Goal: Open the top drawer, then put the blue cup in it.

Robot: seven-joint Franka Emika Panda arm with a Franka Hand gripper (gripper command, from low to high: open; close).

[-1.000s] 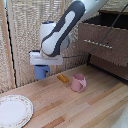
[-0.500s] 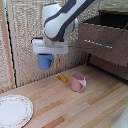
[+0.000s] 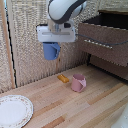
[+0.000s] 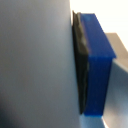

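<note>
Home setting (dresser point(image 3: 107, 42), plate point(image 3: 14, 111))

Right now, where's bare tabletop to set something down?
Bare wood runs along the front of the wooden table, from the white patterned plate across to the exterior view's right. Crowded: mid-table, where the small orange block sits beside the pink mug. The blue cup hangs in the gripper, off the table.

A pink mug point(image 3: 78, 83), a small orange piece point(image 3: 63, 78) beside it, a white plate point(image 3: 13, 110).
</note>
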